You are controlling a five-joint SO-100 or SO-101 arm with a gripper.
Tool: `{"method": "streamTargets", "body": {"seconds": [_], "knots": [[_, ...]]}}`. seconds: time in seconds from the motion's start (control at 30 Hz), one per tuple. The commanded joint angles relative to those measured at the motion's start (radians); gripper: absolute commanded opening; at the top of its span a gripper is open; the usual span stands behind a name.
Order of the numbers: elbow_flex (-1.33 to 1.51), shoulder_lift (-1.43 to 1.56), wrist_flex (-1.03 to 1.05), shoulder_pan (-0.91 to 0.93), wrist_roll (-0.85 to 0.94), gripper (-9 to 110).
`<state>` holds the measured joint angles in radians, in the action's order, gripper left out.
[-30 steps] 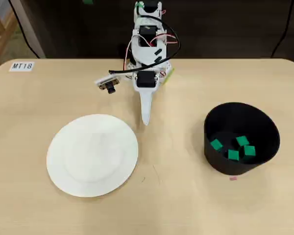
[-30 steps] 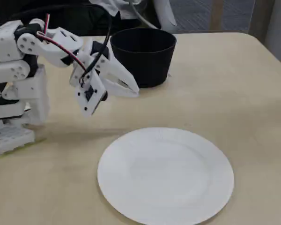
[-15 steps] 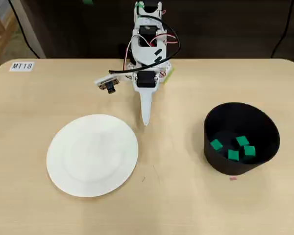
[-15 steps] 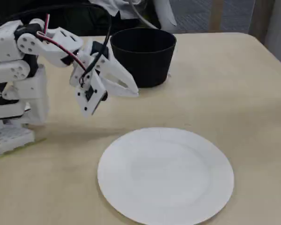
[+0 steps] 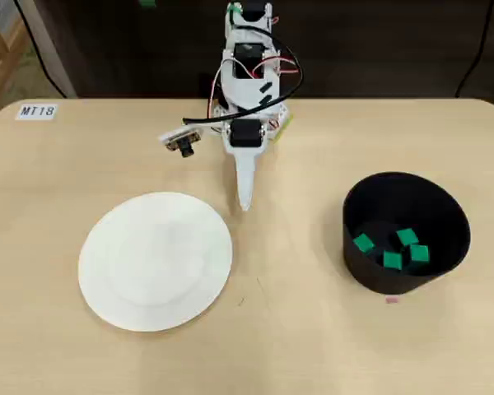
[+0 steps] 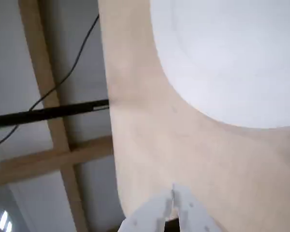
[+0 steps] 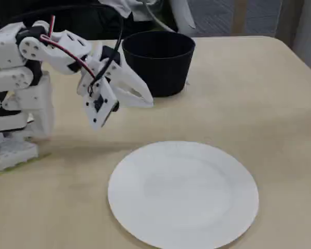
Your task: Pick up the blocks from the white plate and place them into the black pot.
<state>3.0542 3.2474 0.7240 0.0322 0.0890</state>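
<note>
Gripper is closed with nothing in it: from my overhead view the two white fingers taper to one point, and in the wrist view the tips meet with no gap. It hangs above the bare table, between the two vessels, nearer the upper right rim of the white plate than the black pot.

Four green blocks lie on the floor of the pot, clustered close together towards the side nearest the bottom of the overhead view. I see no blocks on the plate; its surface shows plain white in the overhead, fixed and wrist views. The pot stands well to the right of the plate in the overhead view, and behind the gripper in the fixed view, where its dark wall hides the contents.

My arm is folded back at the far edge of the table, with red and black wires looping over it. A small camera sticks out to the left of the wrist. A white label reading MT18 sits at the far left corner.
</note>
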Motion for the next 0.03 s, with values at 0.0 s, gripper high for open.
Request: {"method": "streamTargets", "body": {"seconds": [0.0], "knots": [[0.034, 0.006, -0.014, -0.003, -0.003, -2]]}}
